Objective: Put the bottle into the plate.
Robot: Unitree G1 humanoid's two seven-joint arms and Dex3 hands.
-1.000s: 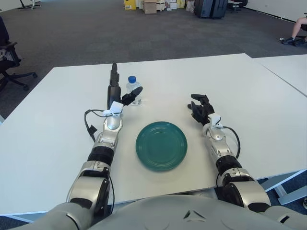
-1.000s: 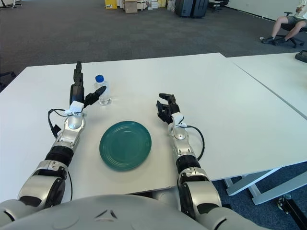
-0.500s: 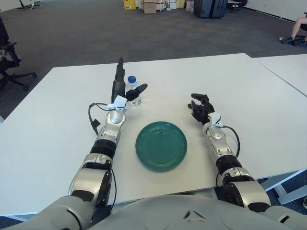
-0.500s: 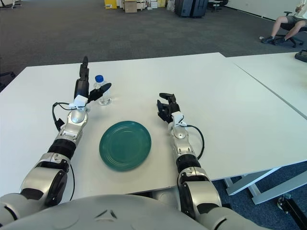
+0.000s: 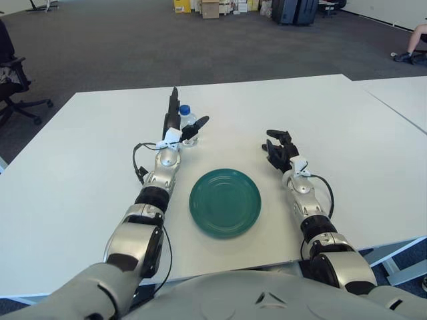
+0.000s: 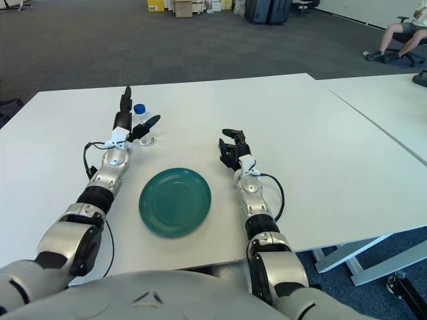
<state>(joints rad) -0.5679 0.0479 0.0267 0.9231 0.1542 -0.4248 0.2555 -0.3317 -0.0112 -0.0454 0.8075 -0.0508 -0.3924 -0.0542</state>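
Observation:
A small clear bottle with a blue cap stands upright on the white table, beyond the dark green plate. My left hand is at the bottle with its fingers spread open, one pointing up on the bottle's left and the thumb on its right, and the bottle sits between them. The fingers have not closed on it. My right hand shows to the right of the plate, fingers curled and holding nothing.
A second white table adjoins on the right. Grey carpet, an office chair at far left and boxes lie beyond the table's far edge.
My left hand has reached forward and to the right, from just beside the bottle to having it between the open fingers. The bottle, plate and right hand have not moved.

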